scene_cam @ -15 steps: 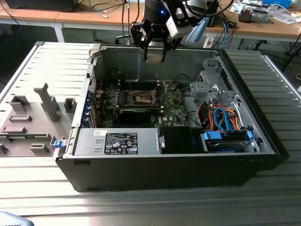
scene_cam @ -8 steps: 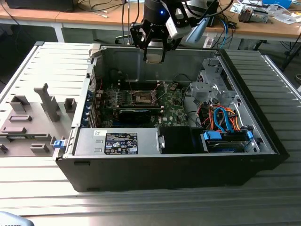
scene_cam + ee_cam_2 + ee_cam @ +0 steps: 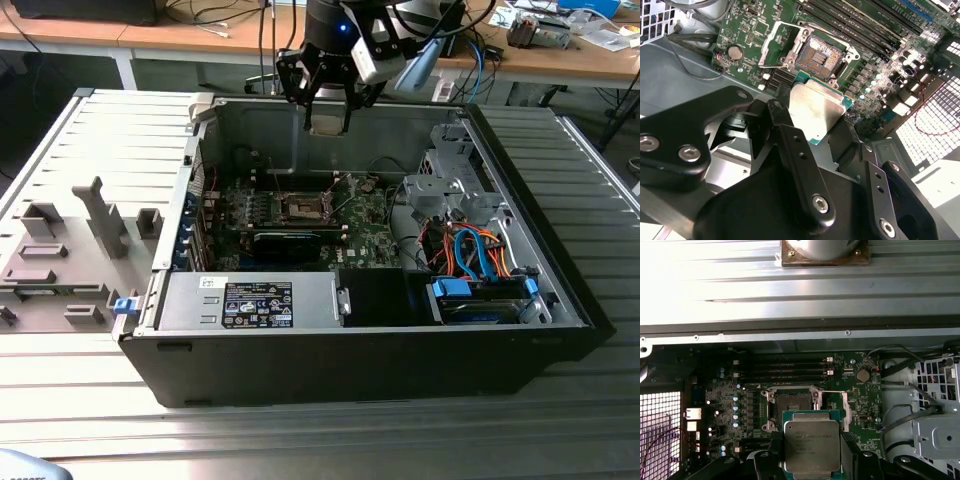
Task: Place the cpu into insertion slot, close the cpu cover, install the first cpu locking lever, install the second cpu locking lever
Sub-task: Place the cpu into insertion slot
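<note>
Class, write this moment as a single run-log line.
tool shut on cpu | cpu clear of insertion slot, unseated | cpu cover open

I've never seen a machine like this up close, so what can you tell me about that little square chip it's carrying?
The chip is a small flat square with a dull silver-grey metal top, faint print on it and a green rim. The end effector clamps it between black fingers on opposite edges. It hangs in the air above the green board, close to the open socket but not touching it.
</note>
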Controlling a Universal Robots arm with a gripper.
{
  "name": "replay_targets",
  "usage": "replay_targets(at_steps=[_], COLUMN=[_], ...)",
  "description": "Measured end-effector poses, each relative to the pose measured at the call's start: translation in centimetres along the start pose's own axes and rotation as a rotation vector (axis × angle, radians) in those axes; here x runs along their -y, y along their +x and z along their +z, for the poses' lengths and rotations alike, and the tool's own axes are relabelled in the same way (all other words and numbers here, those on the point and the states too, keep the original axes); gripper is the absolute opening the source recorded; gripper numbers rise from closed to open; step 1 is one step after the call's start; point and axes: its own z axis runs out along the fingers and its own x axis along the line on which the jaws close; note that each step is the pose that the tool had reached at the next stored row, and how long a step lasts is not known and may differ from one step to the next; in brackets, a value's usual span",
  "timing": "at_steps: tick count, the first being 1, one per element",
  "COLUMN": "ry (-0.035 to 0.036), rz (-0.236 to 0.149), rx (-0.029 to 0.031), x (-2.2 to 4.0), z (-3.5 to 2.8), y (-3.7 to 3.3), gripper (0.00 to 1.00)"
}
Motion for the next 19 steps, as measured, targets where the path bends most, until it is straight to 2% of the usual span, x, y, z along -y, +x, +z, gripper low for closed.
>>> replay_targets(at_steps=[8,10,19], ry=[0.0001,0.0005,0.0005], rz=[0.0,0.0,0.0], rx=[-0.0001,0.0001,0.0], x=[0.01,0.05,0.07], z=[0.13,0.58,0.77], y=[0.06,0.09,0.09], gripper=[0.55,0.55,0.55])
